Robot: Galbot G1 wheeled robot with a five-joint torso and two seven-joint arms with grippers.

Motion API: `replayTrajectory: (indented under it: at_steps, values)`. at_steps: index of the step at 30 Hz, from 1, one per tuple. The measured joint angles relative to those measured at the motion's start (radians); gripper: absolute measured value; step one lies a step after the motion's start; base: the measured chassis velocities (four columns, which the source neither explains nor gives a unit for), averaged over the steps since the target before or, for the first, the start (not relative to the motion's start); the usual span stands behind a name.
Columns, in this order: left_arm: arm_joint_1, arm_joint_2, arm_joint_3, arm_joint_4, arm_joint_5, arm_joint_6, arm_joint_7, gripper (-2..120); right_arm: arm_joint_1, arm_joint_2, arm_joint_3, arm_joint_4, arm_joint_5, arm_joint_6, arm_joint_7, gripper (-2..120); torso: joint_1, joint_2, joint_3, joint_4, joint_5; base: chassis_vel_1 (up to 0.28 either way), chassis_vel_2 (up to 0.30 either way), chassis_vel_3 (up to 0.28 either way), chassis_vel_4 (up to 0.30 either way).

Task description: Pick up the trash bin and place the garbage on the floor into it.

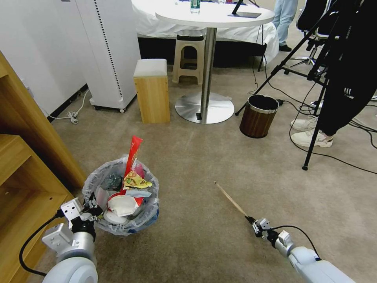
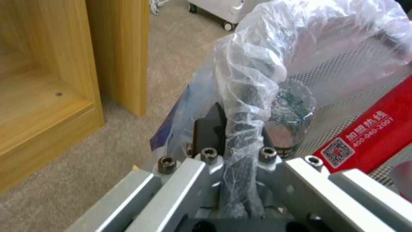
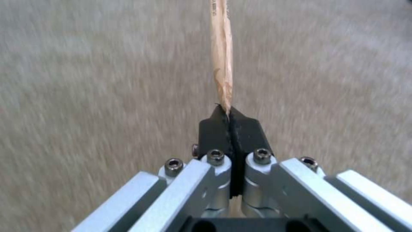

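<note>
Stick transfer underway: right claw (image 1: 251, 221) clenched on wooden stick (image 1: 231, 199) above carpet (image 1: 204, 157), left claw (image 1: 91, 204) clamping trash bin (image 1: 118, 184) rim; next, swing stick over bin.

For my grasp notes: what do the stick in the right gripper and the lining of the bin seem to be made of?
The stick, pinched in the right gripper, looks like pale raw wood: matte, grainy, splintered near the fingertips. The trash bin has a thin plastic lining, translucent, glossy and crinkled; the left gripper clamps the rim through it. The wall beneath seems perforated mesh, possibly metal.
</note>
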Motion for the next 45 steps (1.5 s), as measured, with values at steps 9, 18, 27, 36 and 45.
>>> replayTrajectory:
  at_steps: [9, 18, 27, 36, 45]
  values:
    - [-0.015, 0.004, 0.004, 0.045, 0.004, 0.0, 0.0, 1, -0.095, -0.074, 0.074, 0.266, 0.08, 0.034, -0.058, 0, 0.0, 0.0, 0.0, 0.0, 0.0, 0.0, 0.0, 0.0, 0.0]
    - [-0.015, -0.001, 0.012, 0.058, 0.015, 0.0, 0.001, 1, -0.128, -0.127, 0.086, 0.463, 0.12, 0.041, -0.081, 0, 0.0, 0.0, 0.0, 0.0001, 0.0001, 0.0, 0.0, 0.0, 0.0]
    - [-0.002, -0.017, 0.013, 0.055, 0.035, 0.0, 0.003, 1, -0.085, -0.216, -0.028, 0.758, 0.257, -0.017, -0.049, 0, 0.0, 0.0, 0.0, -0.0001, 0.0, 0.0, 0.0, 0.0, 0.0]
    - [0.012, -0.052, 0.017, 0.05, 0.069, 0.0, 0.01, 1, 0.038, -0.257, -0.243, 1.0, 0.383, -0.171, 0.165, 0, 0.0, 0.0, 0.0, 0.0001, 0.0001, 0.0, 0.0, 0.0, 0.0]
    - [0.007, -0.07, 0.029, 0.058, 0.087, 0.0, 0.012, 1, 0.096, -0.252, -0.351, 1.044, 0.393, -0.215, 0.244, 0, 0.0, 0.0, 0.0, 0.0, 0.0002, 0.0, 0.0, 0.0, 0.0]
